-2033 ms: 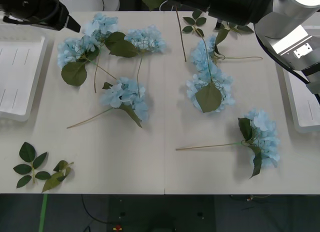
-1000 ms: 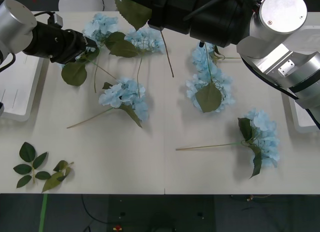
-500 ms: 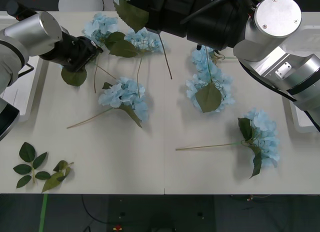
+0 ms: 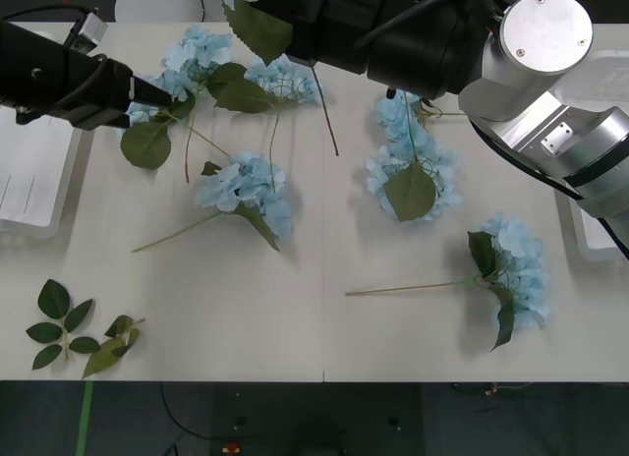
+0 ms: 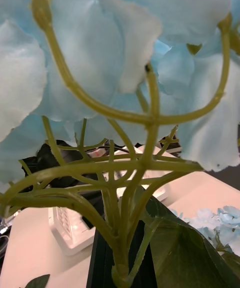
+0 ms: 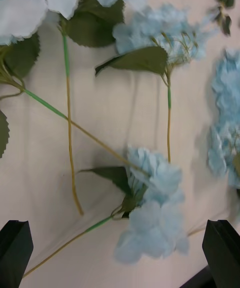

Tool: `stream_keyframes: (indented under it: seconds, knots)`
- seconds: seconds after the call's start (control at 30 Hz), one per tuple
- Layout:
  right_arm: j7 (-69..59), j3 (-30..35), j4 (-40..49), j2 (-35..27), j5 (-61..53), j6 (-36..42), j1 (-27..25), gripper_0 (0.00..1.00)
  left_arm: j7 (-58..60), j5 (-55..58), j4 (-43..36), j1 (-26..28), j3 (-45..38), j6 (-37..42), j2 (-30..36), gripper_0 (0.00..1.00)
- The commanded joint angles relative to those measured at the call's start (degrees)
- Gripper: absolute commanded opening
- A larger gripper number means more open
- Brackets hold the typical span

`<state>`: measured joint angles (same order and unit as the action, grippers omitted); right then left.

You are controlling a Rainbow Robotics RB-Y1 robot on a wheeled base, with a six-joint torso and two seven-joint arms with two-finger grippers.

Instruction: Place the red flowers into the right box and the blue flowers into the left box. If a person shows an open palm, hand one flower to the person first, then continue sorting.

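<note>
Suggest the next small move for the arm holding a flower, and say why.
Probably hold it still for the left gripper to take. The right gripper is shut on a blue flower, held high near the table's far edge, stalk dangling. Blue belongs left. The left gripper, open over the bunched blooms, is free to take it.

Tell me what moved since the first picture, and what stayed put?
The right arm swung in across the far side of the table, its right tool lifting one blue flower by its stalk. The left arm came out over the far-left flowers, and its left tool, open, hangs above them. The other blue flowers, the leaf sprigs and the left box stayed put.
</note>
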<state>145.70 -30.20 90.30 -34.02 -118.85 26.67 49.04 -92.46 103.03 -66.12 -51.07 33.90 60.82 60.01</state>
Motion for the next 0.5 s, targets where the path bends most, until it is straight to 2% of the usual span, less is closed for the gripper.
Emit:
stream_keyframes:
  seconds: [0.03,0.13,0.23,0.37,0.43,0.5]
  knots:
    - [1.95,-0.30,2.77,0.71,-0.59,-0.39,0.09,0.00,-4.05,3.15,-12.19,17.06,-16.15,-2.73,3.09,1.00]
    - [1.95,-0.30,2.95,0.71,-0.59,-0.30,0.09,0.00,-8.53,3.41,-23.88,29.62,-25.90,-5.98,0.98,1.00]
    - [1.95,-0.30,2.95,0.62,-0.59,-0.30,0.09,0.00,-11.87,2.97,-35.21,39.82,-32.50,-10.11,-2.71,1.00]
    - [1.87,-0.30,2.95,0.71,-0.59,-0.30,0.26,0.00,-13.10,0.16,-46.99,48.52,-36.28,-14.33,-9.48,1.00]
    - [1.69,-0.30,2.86,0.62,-0.59,-0.21,0.35,0.00,-13.36,-3.27,-51.47,50.81,-36.28,-16.17,-13.08,1.00]
    - [1.69,-0.30,2.86,0.62,-0.59,-0.21,0.35,0.00,-13.63,-7.14,-53.50,50.45,-35.31,-16.35,-16.16,1.00]
